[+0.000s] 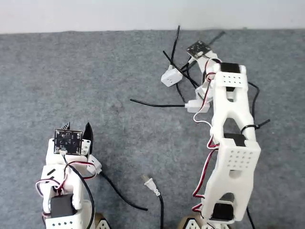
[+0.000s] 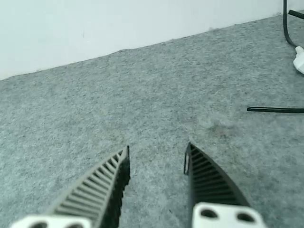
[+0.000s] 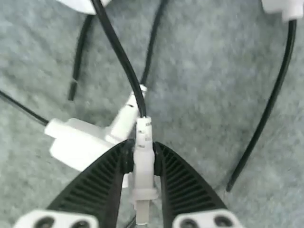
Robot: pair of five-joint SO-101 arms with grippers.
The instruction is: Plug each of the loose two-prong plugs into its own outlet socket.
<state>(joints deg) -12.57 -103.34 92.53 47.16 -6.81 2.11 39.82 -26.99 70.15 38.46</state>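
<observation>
Overhead, looking down on a grey felt mat (image 1: 95,86) with two white arms side by side. At right, extended far up the mat among tangled black cords (image 1: 174,57). Seen from that arm's wrist: right gripper (image 3: 142,146) pinching a white two-prong plug (image 3: 142,166) by its body, ribbed black fingers (image 3: 102,180) pressed against both sides, black cord leading away from the plug's far end. Just beside it on the felt, a white outlet socket (image 3: 71,142); touching or not, impossible to tell. Farther up the mat, a second white socket (image 1: 170,75). At lower left, close to its own base: left gripper (image 2: 157,148), partly open above bare felt. Between the two arms near the front edge, lying unplugged: loose two-prong plug (image 1: 151,185), prongs toward the upper left, cord trailing to the front.
</observation>
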